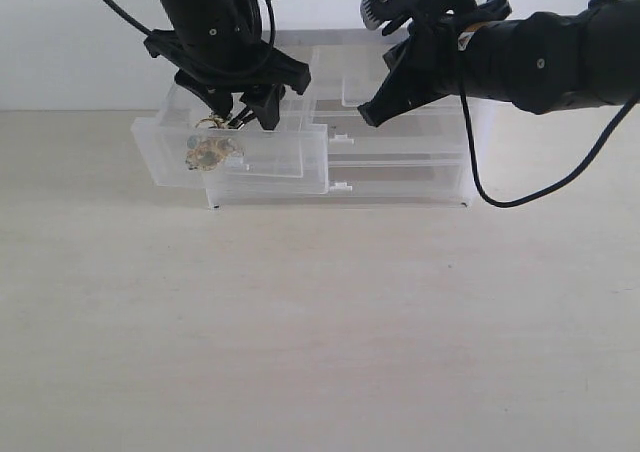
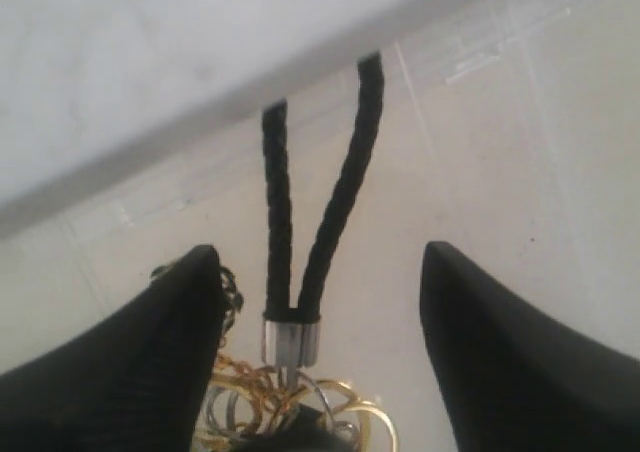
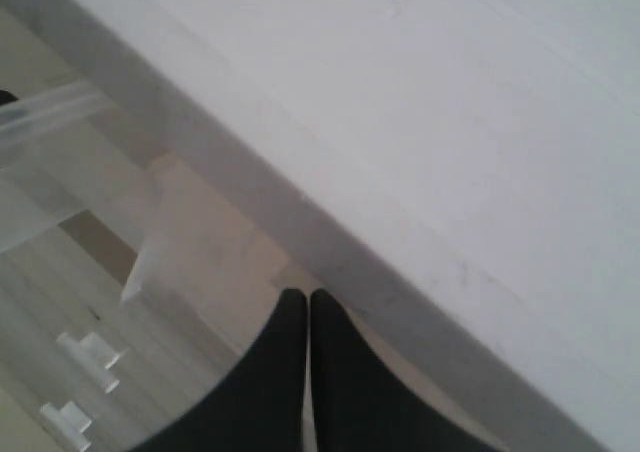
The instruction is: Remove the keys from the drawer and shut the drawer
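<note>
The drawer [image 1: 285, 162], translucent white plastic, stands pulled out at the left of the drawer unit. The keys [image 1: 208, 151] lie inside it, gold showing through the wall. My left gripper [image 1: 245, 118] reaches down into the drawer from above. In the left wrist view the left gripper [image 2: 320, 250] is open, its black fingers [image 2: 165, 357] standing on either side of the black braided cord [image 2: 345, 187], with a gap on each side. The keys' gold rings [image 2: 300, 407] bunch below a metal ferrule. My right gripper [image 1: 369, 116] hangs shut over the unit's right half; the right gripper [image 3: 306, 298] holds nothing.
The translucent drawer unit [image 1: 420, 167] stands at the back of a pale wooden table [image 1: 320, 322], against a white wall. Two full-width drawers with small tab handles [image 1: 341, 186] lie below. A black cable [image 1: 480, 187] droops from the right arm beside the unit.
</note>
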Controlling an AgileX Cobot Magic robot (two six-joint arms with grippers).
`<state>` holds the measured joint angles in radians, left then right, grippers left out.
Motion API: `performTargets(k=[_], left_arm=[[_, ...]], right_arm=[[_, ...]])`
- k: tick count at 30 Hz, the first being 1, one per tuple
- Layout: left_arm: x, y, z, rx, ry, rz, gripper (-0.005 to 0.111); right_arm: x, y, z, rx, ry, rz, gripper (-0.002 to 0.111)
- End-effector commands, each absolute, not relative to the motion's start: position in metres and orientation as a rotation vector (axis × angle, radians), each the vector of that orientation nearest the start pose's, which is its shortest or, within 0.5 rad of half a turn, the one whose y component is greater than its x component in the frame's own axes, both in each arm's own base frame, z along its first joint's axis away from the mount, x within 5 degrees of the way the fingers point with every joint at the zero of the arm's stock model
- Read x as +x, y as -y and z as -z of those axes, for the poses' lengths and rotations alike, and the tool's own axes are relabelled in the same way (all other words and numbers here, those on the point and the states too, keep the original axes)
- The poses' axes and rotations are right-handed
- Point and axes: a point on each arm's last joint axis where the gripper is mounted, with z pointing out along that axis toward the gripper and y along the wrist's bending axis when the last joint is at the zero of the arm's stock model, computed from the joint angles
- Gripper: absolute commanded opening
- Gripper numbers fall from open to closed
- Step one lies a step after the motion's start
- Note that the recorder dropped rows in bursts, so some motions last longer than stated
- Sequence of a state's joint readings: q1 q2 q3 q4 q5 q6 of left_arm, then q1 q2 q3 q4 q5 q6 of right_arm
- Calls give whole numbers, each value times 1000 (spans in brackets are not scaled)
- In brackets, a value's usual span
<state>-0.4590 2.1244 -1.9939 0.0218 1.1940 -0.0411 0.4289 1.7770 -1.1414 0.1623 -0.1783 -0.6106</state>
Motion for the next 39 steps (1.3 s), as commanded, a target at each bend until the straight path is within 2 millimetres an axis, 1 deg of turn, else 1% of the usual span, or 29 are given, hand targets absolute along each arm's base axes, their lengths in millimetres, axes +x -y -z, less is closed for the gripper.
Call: performTargets(k=[1,7,13,19,23,24,25,26,29,30,31,35,39], left_arm=[[417,195,-257,649,-2782,-8,54],[418,196,-253,651,-2790,-10,54],[422,199,-254,715,-2725,8,54],[423,199,-247,738,-2736,-1,54],[424,199,-247,766,-2726,-5,54],[423,199,-246,769,-2741,-9,52],[422,198,-246,772,-2753,-12,48],[421,198,-243,778,-2771,-20,41],[421,197,-239,783,-2786,-32,14],[422,198,-238,797,-2786,-35,4],[422,197,-237,821,-2780,-44,5],[423,195,-237,827,-2772,-85,4],[420,193,-252,816,-2743,-80,4]], right_arm=[[376,-162,-257,-744,-1690,63,0],[376,-162,-257,-745,-1692,62,0],[376,-162,-257,-745,-1692,62,0],[376,-162,-257,-743,-1689,63,0],[376,-162,-257,-745,-1689,64,0],[376,-162,-257,-745,-1689,64,0],[376,-162,-257,-743,-1686,65,0],[376,-162,-257,-743,-1685,65,0],[377,-162,-258,-739,-1678,66,0],[377,-162,-258,-739,-1678,66,0],[377,-162,-258,-739,-1678,66,0],[377,-162,-258,-739,-1678,66,0],[377,-162,-258,-739,-1678,66,0]])
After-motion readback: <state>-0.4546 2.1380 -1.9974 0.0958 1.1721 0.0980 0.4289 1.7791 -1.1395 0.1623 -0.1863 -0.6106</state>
